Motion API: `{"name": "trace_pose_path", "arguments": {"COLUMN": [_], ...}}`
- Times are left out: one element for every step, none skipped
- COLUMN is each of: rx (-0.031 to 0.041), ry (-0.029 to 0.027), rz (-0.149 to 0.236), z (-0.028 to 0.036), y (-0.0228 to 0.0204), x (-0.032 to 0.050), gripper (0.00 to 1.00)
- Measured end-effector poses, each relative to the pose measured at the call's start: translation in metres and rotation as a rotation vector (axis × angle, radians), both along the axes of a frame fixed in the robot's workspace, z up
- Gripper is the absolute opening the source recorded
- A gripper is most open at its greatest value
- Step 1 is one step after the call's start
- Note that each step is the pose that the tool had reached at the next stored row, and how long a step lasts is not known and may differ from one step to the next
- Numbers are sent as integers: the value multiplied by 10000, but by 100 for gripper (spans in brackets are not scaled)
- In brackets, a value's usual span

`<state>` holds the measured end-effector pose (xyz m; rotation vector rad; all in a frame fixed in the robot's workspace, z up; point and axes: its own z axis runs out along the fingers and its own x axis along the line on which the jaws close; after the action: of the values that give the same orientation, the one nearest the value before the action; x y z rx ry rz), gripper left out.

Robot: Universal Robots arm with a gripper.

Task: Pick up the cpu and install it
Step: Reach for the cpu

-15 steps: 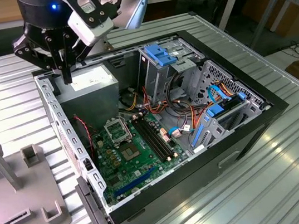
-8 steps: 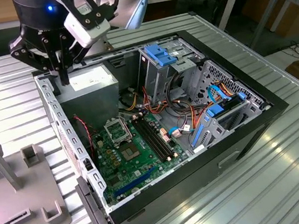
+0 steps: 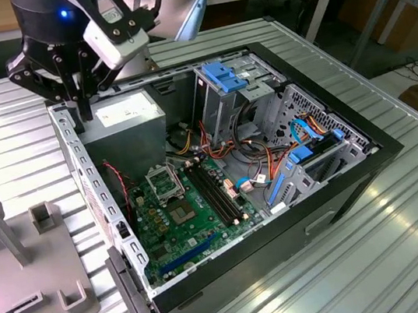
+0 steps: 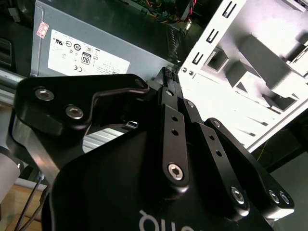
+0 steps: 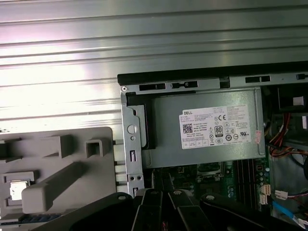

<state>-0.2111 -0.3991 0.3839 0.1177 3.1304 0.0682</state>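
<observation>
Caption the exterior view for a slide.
Black robot gripper hovers by grey metal power supply inside open black computer case.

From where I stood, the one real patch of print was the white label (image 5: 216, 127) on the grey power supply (image 5: 163, 130): a barcode block, rows of fine type and a cluster of round approval marks, all too small for me to make out line by line. A small pinkish sticker (image 4: 42, 30) sat near that label, its print unreadable. In the second wrist view, part of some white lettering (image 4: 156, 222) showed on the gripper's (image 4: 169, 79) black body, cut off by the frame
</observation>
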Motion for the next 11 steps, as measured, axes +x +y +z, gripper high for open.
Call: {"name": "trace_pose_path", "arguments": {"rx": [0,0,0,1,1,1,1,0,0,0,0], "ry": [3,6,10,15,19,23,28,33,40,45,49], "rz": [0,-1,0,-1,-1,-1,-1,-1,-1,-1,-1], "z": [-1,-2,-4,-6,-7,-8,-9,-10,-11,-12,-14], "y": [0,0,0,0,0,0,0,0,0,0,0], "x": [-6,-14,-21,-32,-39,-46,-52,-59,-66,-73,-80], "gripper": [13,13,13,13,13,13,13,13,13,13,13]}}
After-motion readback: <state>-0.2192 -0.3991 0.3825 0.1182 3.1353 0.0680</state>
